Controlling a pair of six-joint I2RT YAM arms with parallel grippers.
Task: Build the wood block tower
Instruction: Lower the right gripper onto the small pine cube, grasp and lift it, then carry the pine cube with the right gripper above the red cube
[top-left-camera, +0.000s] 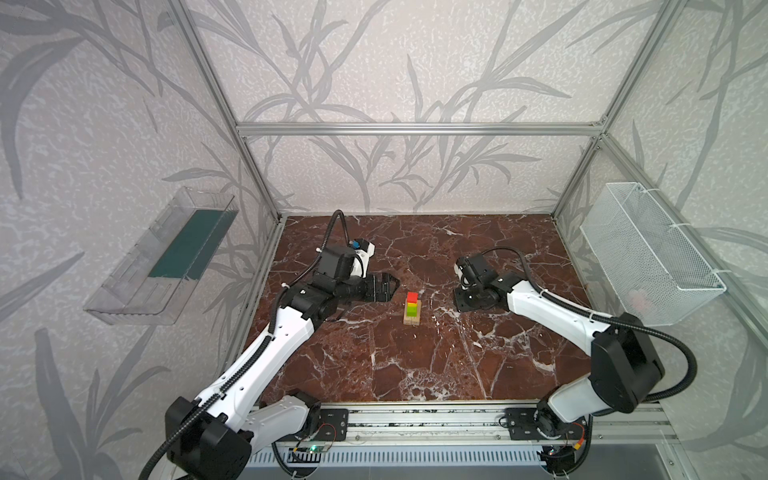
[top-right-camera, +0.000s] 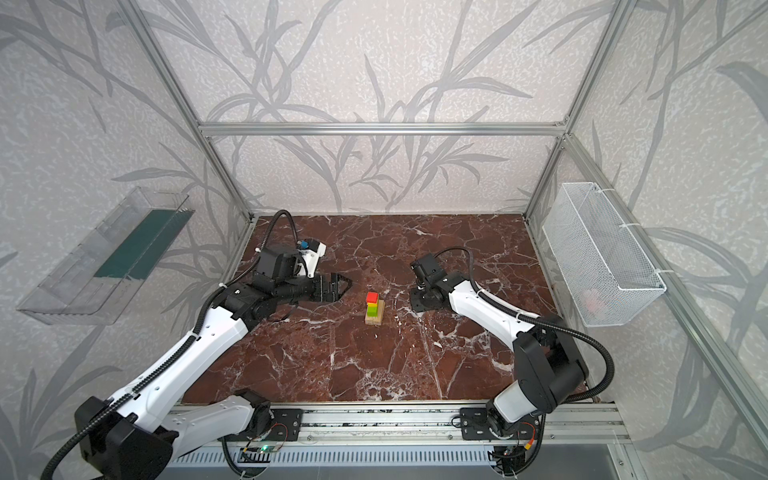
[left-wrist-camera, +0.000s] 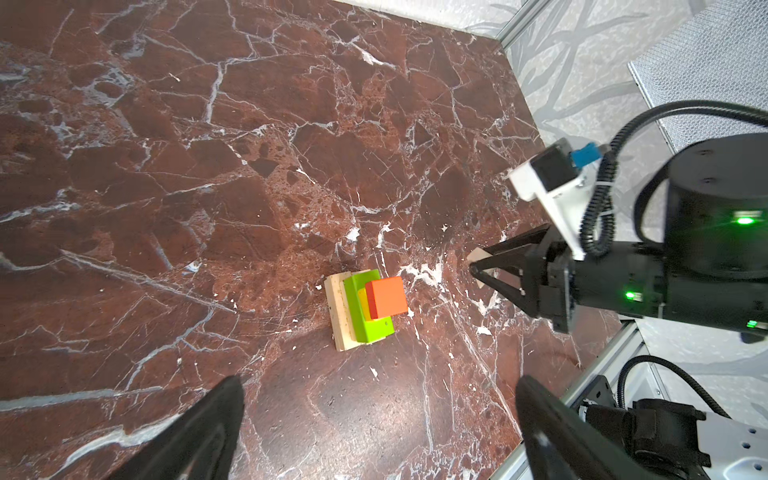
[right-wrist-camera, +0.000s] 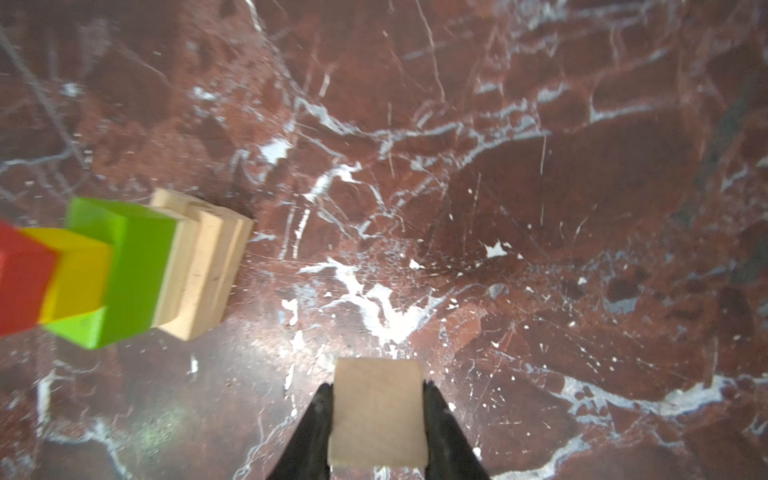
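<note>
In both top views the tower (top-left-camera: 412, 308) stands mid-surface (top-left-camera: 457, 365) between your two arms. Its long axis is upright, and the pale planks (top-left-camera: 411, 321) at its foot run near-to-far in the view. Your left fingers (top-left-camera: 388, 286) are spread wide and empty, pointing at the tower from just beside it. A careless swing of that arm would likely topple the stack. Your right arm's fingertips are hidden under its wrist here.

From the left wrist, the red cube (left-wrist-camera: 388, 297) sits on top and looks set toward one end of the green bar (left-wrist-camera: 374, 330). Your right fingers (left-wrist-camera: 515, 243) pinch the small wood piece (left-wrist-camera: 476, 255) at their very tips. It is near the tower but apart from it and low over the surface, and it is lifted. So shallow a hold could let it twist or slip.

The right wrist view is blurred. The piece is clamped across its width with its broad face to the camera, and its slightly longer side seems to run along the fingers. The red cube is a small landing. If you come in low from the side, you would probably strike the layers. If you release off-centre or tilted, the piece would likely slide off.
</note>
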